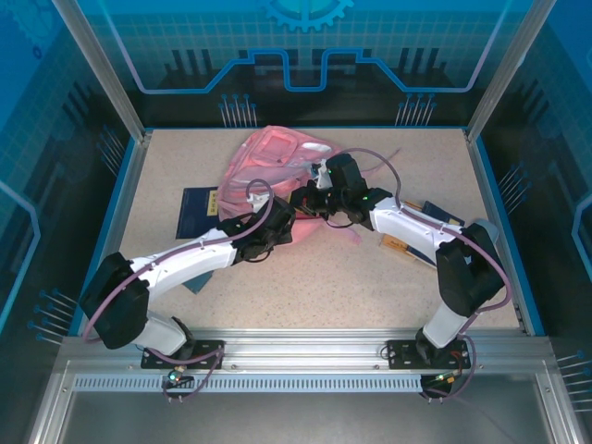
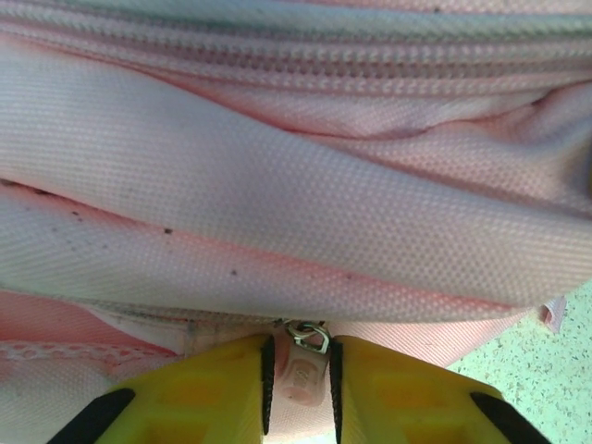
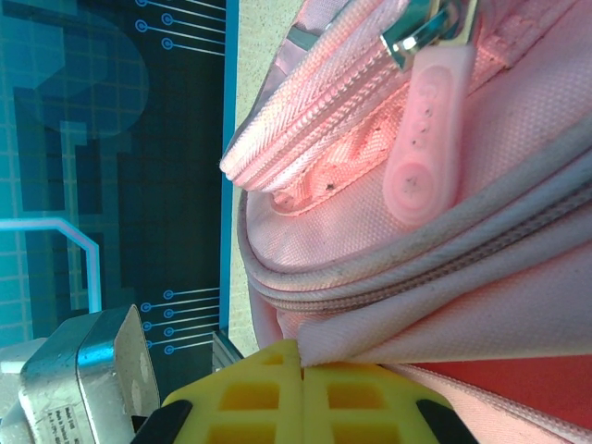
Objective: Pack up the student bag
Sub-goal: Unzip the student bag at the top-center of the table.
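Observation:
The pink student bag [image 1: 277, 153] lies slumped at the back middle of the table. My left gripper [image 1: 282, 220] is at its near edge. In the left wrist view the yellow fingers [image 2: 213, 388] stand on either side of a pale pink zip pull [image 2: 298, 375], so the left gripper [image 2: 301, 402] is part open around the pull below a closed zip line. My right gripper [image 1: 314, 199] is at the bag's near right side. Up close, the right gripper [image 3: 302, 365] is shut on a fold of the bag's pink fabric [image 3: 398, 328]. A second zip pull [image 3: 425, 148] hangs free above it.
A dark blue booklet [image 1: 197, 211] lies left of the bag, partly under my left arm. Another flat item [image 1: 404, 244] with an orange edge lies under my right forearm. Speckled tabletop [image 1: 324, 277] stretches in front. Blue-edged walls [image 1: 129, 194] fence the table.

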Available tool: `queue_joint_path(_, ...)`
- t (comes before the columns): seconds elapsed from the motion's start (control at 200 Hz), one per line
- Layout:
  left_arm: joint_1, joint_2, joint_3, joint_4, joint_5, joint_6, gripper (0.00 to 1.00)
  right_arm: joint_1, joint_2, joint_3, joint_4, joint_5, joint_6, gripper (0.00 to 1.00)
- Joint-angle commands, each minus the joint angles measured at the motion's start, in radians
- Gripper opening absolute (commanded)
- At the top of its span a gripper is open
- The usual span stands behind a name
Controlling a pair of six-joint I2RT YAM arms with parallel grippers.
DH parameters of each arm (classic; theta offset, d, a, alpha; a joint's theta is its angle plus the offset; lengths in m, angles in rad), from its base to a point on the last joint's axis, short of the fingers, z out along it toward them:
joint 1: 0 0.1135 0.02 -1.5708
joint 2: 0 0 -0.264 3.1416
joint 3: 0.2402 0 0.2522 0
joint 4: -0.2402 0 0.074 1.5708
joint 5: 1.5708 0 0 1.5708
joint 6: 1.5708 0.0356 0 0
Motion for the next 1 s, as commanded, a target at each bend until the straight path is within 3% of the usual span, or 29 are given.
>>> queue_joint_path(0.0, 0.007, 0.022, 0.030, -0.040, -0.042, -0.017, 0.30, 0.020, -0.022, 0.023, 0.076, -0.057, 0.000, 0.00)
queue_joint_path(0.235, 0.010, 0.047, 0.053, -0.085, -0.067, -0.009, 0.31, 0.020, -0.035, 0.023, 0.073, -0.055, 0.000, 0.00)
queue_joint_path(0.655, 0.014, -0.002, 0.043, -0.100, -0.103, 0.034, 0.00, 0.020, -0.030, 0.044, -0.030, 0.023, -0.037, 0.00)
queue_joint_path(0.995, 0.034, -0.091, -0.027, -0.133, -0.116, 0.066, 0.00, -0.013, -0.096, 0.030, -0.237, 0.245, -0.128, 0.00)
